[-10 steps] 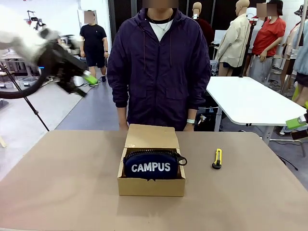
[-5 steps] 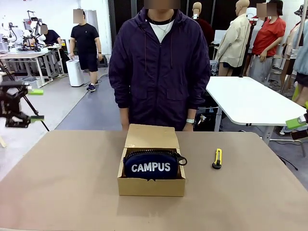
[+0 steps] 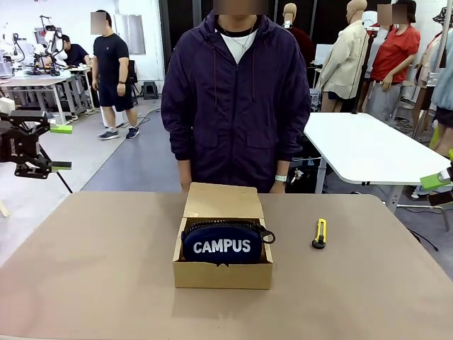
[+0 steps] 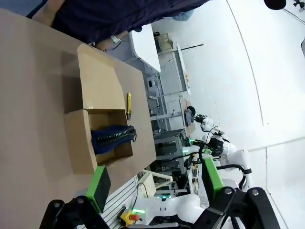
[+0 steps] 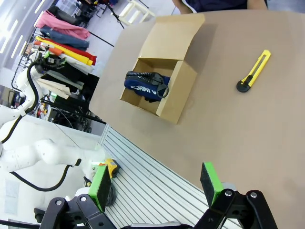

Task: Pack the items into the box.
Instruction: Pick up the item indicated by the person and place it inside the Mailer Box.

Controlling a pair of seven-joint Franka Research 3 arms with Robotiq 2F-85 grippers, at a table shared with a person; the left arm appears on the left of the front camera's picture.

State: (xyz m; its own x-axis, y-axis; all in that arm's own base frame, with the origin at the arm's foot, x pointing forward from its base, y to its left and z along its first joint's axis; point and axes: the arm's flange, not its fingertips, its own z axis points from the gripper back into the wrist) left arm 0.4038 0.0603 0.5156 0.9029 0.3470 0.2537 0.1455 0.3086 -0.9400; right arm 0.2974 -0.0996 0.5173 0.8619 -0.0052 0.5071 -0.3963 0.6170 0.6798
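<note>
The brown cardboard box (image 3: 222, 274) sits open at the table's middle, its flap lid (image 3: 223, 201) lying back toward the person. Inside it lies the navy "CAMPUS" pouch (image 3: 222, 245). The yellow-and-black utility knife (image 3: 320, 233) rests on the table to the right of the box. My left gripper (image 3: 61, 147) hangs open off the table's left side, well above it. My right gripper (image 3: 435, 188) is at the right edge, its jaws open. The left wrist view has the box (image 4: 80, 149), pouch (image 4: 112, 138) and knife (image 4: 128, 105) far beyond the open gripper (image 4: 155, 181). The right wrist view shows the box (image 5: 178, 98), pouch (image 5: 144, 85) and knife (image 5: 254, 71) far beyond the open gripper (image 5: 155, 185).
A person in a dark purple jacket (image 3: 235, 99) stands at the far edge right behind the box. A white table (image 3: 368, 149) stands beyond the right corner. The brown tabletop (image 3: 92, 276) lies bare around the box.
My left arm has swung from the upper left down and outward to the picture's left edge, then settled. Box, pouch, knife and right gripper have not moved.
</note>
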